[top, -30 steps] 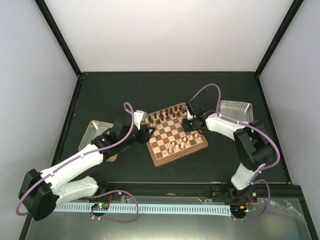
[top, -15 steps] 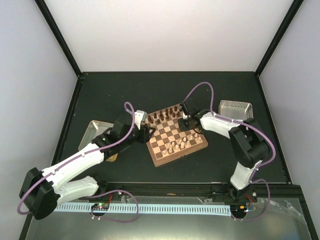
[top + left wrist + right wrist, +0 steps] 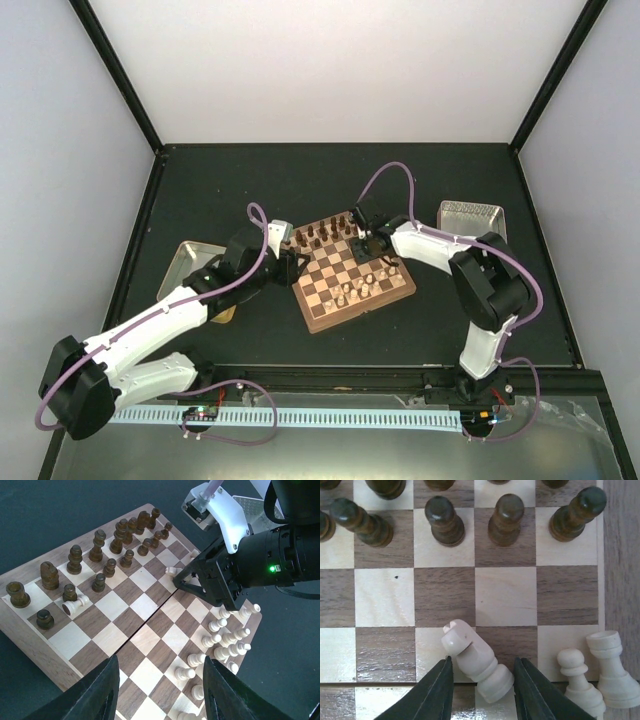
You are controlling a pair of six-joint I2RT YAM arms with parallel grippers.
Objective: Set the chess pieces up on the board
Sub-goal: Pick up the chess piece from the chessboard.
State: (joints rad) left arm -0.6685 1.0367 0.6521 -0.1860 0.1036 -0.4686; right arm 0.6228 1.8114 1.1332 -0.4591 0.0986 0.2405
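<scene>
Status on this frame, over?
Left fingers open, empty, over board edge. Right fingers open, straddling tilted cream knight. Another cream piece toppled among dark pieces.

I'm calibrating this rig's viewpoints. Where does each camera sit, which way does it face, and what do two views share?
Top external: high behind the near edge, looking down on the table; left arm, right arm and the board show.
Left wrist: on the left arm, looking obliquely across the board; own fingers at bottom.
Right wrist: looking straight down at the board; own fingers flank a cream knight.
Shared: top and left wrist views both show the right gripper.
</scene>
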